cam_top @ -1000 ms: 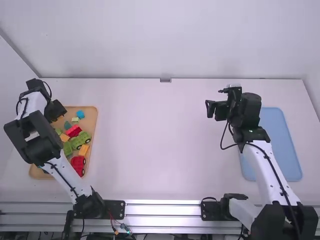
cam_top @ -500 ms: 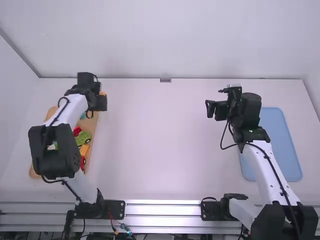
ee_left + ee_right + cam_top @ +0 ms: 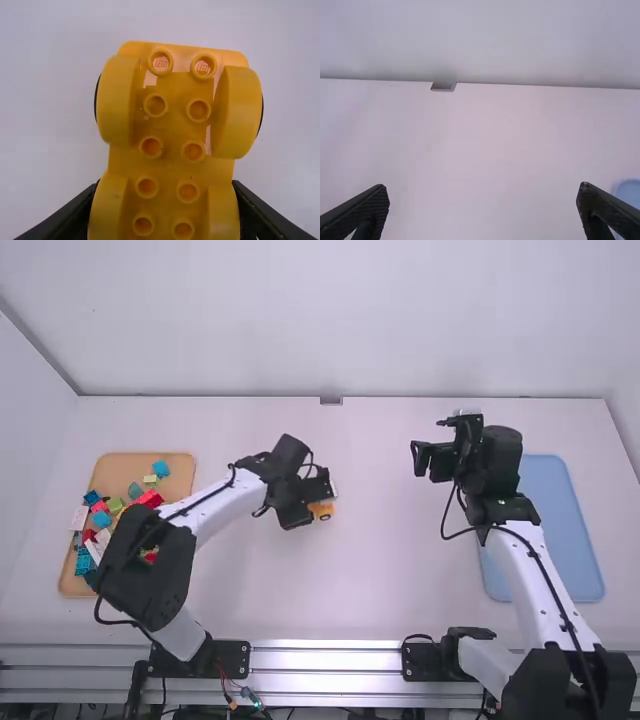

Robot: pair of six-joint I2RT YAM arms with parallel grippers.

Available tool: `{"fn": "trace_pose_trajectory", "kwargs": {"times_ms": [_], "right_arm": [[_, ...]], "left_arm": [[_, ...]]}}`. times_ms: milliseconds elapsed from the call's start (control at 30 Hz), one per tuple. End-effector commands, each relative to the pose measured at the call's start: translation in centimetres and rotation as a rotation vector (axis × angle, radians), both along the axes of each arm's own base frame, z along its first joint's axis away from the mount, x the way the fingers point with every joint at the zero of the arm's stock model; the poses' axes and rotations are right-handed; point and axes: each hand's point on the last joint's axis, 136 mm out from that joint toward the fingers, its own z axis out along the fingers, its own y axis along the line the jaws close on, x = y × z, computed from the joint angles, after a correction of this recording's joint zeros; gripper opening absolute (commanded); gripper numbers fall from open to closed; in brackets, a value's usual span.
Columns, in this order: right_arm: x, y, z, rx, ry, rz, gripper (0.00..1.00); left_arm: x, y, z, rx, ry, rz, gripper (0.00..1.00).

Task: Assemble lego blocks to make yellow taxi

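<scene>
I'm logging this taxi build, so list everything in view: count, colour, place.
wheeled block: one, yellow-orange, in the left gripper, above mid-table
loose blocks: many, partly hidden, mixed colours including red, green, blue; in the wooden tray
wooden tray: one, tan, table's left side
blue tray: one, blue, right side
table: one, white, under both trays
bracket: one, grey, far table edge
rails: several, silver, near edge
arms: two, white and black, based left and right
grippers: two, black; left closed on wheeled block, right gripper open
</scene>
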Motion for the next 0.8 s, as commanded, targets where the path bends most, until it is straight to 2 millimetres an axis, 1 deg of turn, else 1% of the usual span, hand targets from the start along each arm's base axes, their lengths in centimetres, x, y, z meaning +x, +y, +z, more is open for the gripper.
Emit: {"fn": "trace_pose_trajectory", "kwargs": {"times_ms": [0, 33, 100, 133, 200, 400, 500, 533, 600, 767], "right_arm": [[0.5, 0.1, 1.3, 0.008, -0.021, 0.004, 0.99], [0.4, 0.1, 1.2, 0.008, -0.013, 0.003, 0.99], [0.4, 0.1, 1.1, 0.008, -0.010, 0.003, 0.99], [0.3, 0.1, 0.9, 0.008, -0.002, 0.003, 0.99], [0.2, 0.1, 0.9, 0.008, 0.000, 0.003, 0.99], [0.2, 0.1, 0.9, 0.008, -0.001, 0.003, 0.99], [0.2, 0.1, 0.9, 0.007, -0.001, 0.003, 0.99], [0.2, 0.1, 0.9, 0.008, -0.001, 0.003, 0.99], [0.2, 0.1, 0.9, 0.008, -0.001, 0.003, 0.99], [0.2, 0.1, 0.9, 0.007, -0.001, 0.003, 0.99]], "left_arm": [[-1.0, -1.1, -1.3, 0.034, -0.003, -0.159, 0.21], [-1.1, -1.6, -1.7, 0.035, -0.005, -0.184, 0.20], [-1.1, -1.8, -2.0, 0.034, -0.005, -0.199, 0.21], [-1.3, -2.3, -2.4, 0.021, 0.003, -0.235, 0.26], [-1.8, -2.6, -2.9, 0.010, 0.021, -0.274, 0.31], [-1.2, -2.9, -4.9, 0.008, 0.041, -0.236, 0.27], [-1.1, -3.0, -5.3, 0.003, 0.048, -0.216, 0.28], [-0.9, -3.0, -5.6, 0.000, 0.050, -0.194, 0.32], [-1.0, -3.0, -5.9, 0.000, 0.052, -0.194, 0.35], [-1.1, -2.9, -6.6, -0.006, 0.037, -0.194, 0.51]]}}
